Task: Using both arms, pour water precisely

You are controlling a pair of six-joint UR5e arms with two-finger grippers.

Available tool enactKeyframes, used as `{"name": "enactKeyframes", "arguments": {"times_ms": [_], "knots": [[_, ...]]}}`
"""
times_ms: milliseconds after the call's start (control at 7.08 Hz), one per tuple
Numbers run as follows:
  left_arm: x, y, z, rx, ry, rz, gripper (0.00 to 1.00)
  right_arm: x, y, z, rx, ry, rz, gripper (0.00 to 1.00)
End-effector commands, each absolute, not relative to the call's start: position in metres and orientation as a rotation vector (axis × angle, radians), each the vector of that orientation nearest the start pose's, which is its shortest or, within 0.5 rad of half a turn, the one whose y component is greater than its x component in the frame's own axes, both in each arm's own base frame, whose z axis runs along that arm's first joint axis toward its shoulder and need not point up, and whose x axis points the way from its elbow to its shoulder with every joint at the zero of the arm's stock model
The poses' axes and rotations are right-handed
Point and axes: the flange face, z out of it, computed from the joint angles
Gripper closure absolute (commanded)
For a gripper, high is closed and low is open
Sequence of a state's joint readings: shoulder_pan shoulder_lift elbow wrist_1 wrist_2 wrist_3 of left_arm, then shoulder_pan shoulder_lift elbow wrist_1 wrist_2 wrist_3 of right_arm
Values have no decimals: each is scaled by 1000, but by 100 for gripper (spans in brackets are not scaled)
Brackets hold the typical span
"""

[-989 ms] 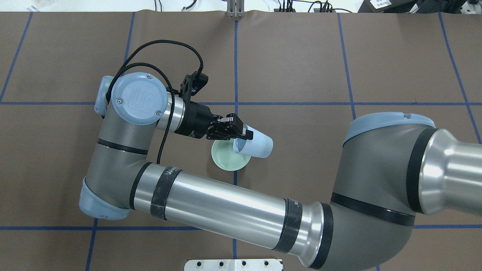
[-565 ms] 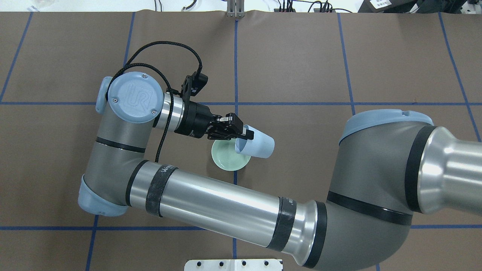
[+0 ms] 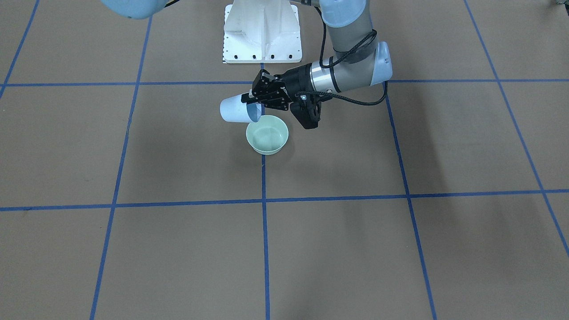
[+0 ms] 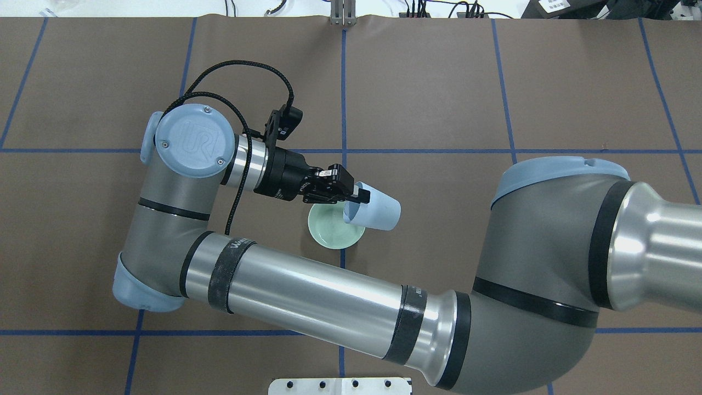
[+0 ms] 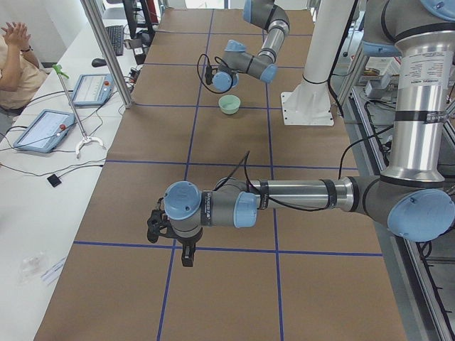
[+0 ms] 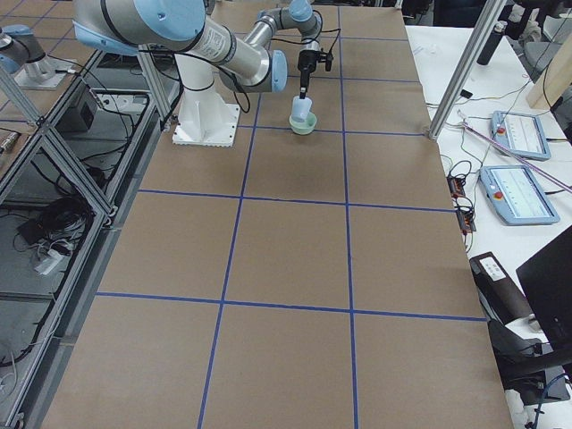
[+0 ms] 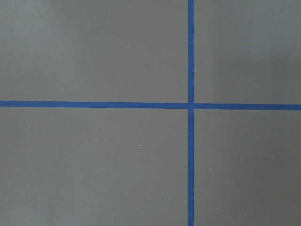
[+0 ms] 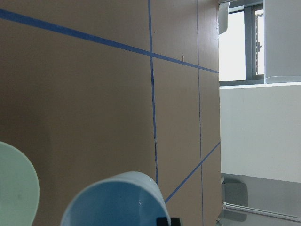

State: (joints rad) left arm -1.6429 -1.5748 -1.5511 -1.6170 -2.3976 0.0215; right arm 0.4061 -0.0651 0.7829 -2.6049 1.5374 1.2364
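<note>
At the centre of the overhead view, the right gripper (image 4: 354, 193) pinches the rim of a pale blue cup (image 4: 378, 208). The cup is tipped nearly onto its side, so its mouth hangs over the edge of a mint-green bowl (image 4: 329, 233). We read the pose as mid-pour, with the lip held low and close to limit splashing.

The cup is smooth, tapered and thin-walled. The bowl is round and glossy, and stands on the matte brown table (image 4: 439, 82), which is ruled with blue tape.

The water (image 8: 139, 203) barely shows. We make out no stream, only a tiny glint inside the cup's mouth in the right wrist view.

The left gripper (image 5: 162, 229), at the lower left of the left-side view, hangs over a tape crossing well apart from the bowl, seemingly parked out of the way. We cannot tell whether its fingers are apart or together.
</note>
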Motion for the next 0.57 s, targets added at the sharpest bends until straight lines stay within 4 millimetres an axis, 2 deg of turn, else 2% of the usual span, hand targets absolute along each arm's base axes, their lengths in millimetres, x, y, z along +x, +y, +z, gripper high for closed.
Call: {"name": "enactKeyframes", "arguments": {"times_ms": [0, 424], "knots": [[-96, -490, 658, 66, 825, -36, 0, -670, -437, 61, -92, 333, 67, 100], [-95, -489, 660, 60, 826, -38, 0, -671, -437, 59, -87, 327, 67, 100]]}}
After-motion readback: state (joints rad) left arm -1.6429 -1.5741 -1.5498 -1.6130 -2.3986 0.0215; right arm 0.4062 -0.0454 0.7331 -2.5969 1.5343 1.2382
